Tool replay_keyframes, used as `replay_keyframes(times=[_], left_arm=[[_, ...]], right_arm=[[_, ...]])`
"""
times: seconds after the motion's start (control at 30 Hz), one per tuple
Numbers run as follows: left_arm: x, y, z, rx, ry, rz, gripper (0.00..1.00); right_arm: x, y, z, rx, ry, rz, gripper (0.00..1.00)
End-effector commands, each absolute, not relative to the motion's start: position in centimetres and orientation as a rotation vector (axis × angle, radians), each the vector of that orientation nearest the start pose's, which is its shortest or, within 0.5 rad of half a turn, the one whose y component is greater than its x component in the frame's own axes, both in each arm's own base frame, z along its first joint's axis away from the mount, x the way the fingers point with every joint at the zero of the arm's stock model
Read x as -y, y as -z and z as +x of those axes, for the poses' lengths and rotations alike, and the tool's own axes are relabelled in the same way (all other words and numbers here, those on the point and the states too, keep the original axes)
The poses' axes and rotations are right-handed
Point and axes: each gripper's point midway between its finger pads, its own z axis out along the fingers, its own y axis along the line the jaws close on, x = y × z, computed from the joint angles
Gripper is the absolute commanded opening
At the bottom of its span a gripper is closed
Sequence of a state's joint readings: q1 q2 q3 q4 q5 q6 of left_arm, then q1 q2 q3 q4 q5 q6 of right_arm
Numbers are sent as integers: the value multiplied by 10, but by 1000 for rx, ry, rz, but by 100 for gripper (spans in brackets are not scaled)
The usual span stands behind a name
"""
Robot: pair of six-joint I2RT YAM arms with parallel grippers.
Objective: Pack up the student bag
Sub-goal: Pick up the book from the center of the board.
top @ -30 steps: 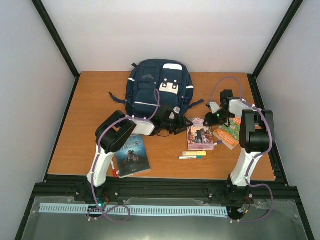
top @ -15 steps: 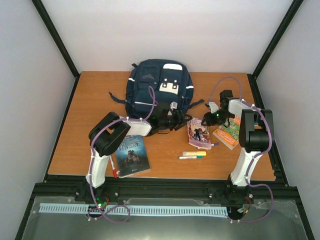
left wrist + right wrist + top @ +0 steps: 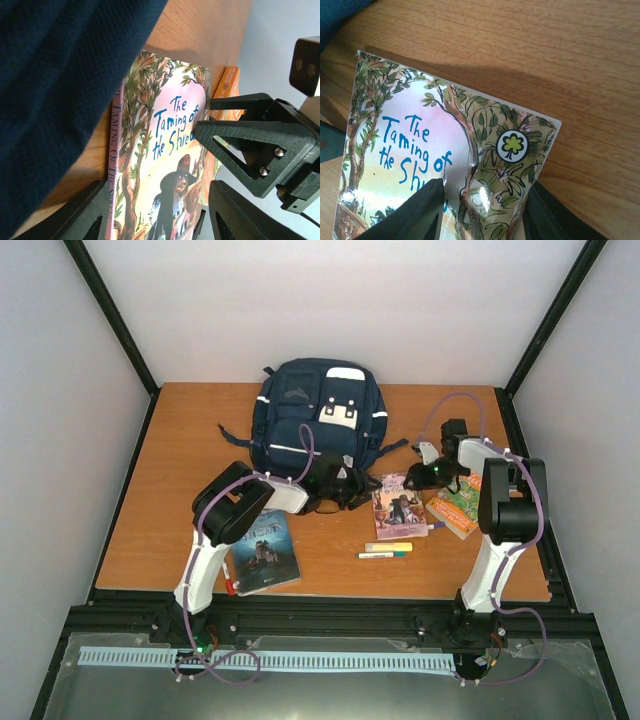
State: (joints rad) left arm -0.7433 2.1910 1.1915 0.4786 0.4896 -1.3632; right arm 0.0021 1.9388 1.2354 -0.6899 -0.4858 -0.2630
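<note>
Three books sit on the wooden table — "The Taming of the Shrew" mid-table, an orange one just beside it, and a dark-covered one at near left. Near the middle book, a yellow highlighter and a green pen lie side by side.

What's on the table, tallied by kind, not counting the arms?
Student bag: 1
Books: 3 (blue book, Shrew book, orange book)
Markers: 4 (yellow marker, green marker, red marker, purple-capped marker)
Total: 8

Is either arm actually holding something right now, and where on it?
No, neither. Each straddles the book: the left gripper at its spine-side far corner, the right gripper at the opposite far corner. Neither view shows a firm clamp.
</note>
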Motion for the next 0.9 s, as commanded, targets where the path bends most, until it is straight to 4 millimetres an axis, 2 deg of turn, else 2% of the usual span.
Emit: replay_keyframes(times=[0.0,0.07,0.17,0.23,0.37,0.5,0.63,0.73,0.87], left_arm=[[462,-58,352,-2512,1647,-344,58],[465,-61,351,-2499,1651,-311,61],[472,-81,351,-2394,1758,-237,59],[470,-86,352,-2384,1743,-220,59],[454,-75,349,-2437,1606,-251,59],[442,-72,343,-2455,1546,-255,59],[427,-69,341,-2454,1467,-248,61],[420,-66,339,-2454,1434,-235,63],[422,-63,339,-2449,1437,-188,63]], right_arm=[[-108,-10,351,-2863,-883,-439,42],[-109,-7,349,-2871,-893,-437,38],[-110,-6,350,-2868,-909,-439,28],[-112,-11,352,-2848,-914,-446,24],[-117,-37,358,-2773,-938,-461,15],[-120,-71,361,-2685,-934,-488,6],[-124,-102,362,-2585,-941,-531,3],[-128,-114,360,-2535,-954,-565,3],[-132,-119,357,-2499,-994,-594,3]])
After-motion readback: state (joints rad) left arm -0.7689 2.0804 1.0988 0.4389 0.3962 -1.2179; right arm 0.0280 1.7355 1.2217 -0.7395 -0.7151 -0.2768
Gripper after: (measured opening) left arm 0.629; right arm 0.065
